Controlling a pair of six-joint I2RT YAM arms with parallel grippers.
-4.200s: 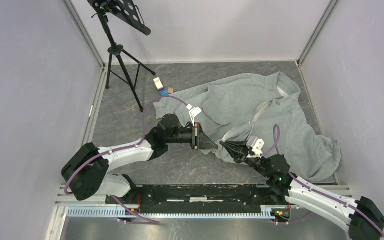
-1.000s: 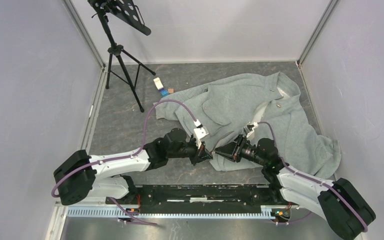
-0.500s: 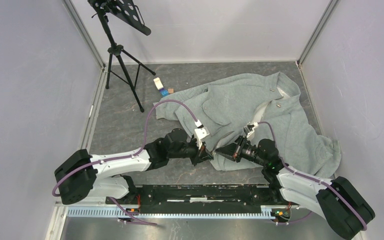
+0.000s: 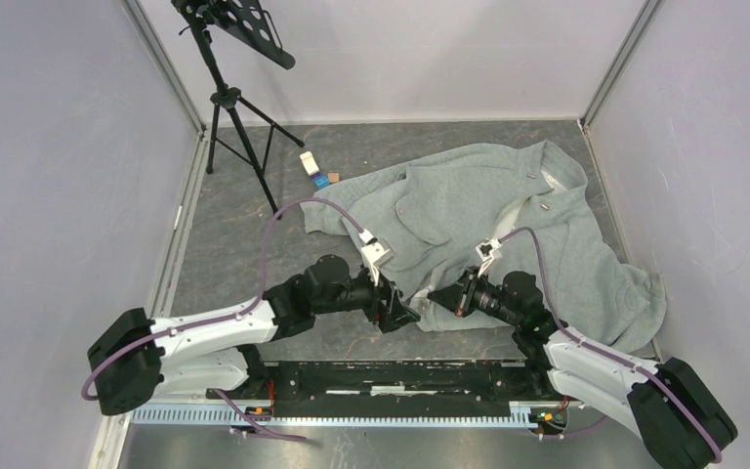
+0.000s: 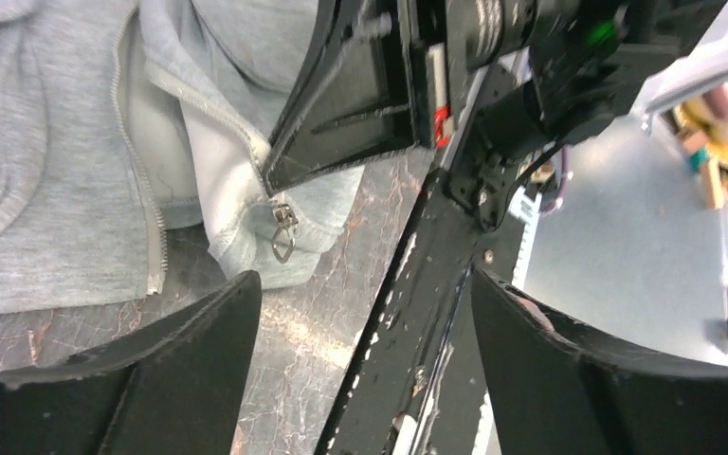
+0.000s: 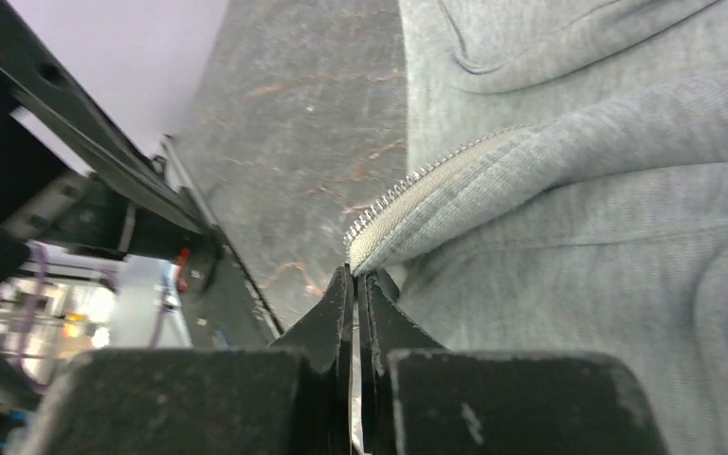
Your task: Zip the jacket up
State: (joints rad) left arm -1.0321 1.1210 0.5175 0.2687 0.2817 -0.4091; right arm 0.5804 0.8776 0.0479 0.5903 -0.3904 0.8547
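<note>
The grey-green fleece jacket lies spread on the dark floor, its front unzipped. My right gripper is shut on the jacket's lower front corner; in the right wrist view the jaws pinch the bottom end of the pale zipper tape. My left gripper stands open just left of that corner, holding nothing. In the left wrist view the left gripper hovers over bare floor. The metal zipper slider hangs at the hem beyond its left finger, below the right gripper's black fingers.
A black music stand on a tripod is at the back left. A small white box and a blue bit lie near the jacket's left sleeve. Grey walls close in both sides; the arms' mounting rail runs along the near edge.
My left gripper, shut at the jacket's hem before, has opened and drawn back a little to the left. The right gripper stays shut on the zipper end.
</note>
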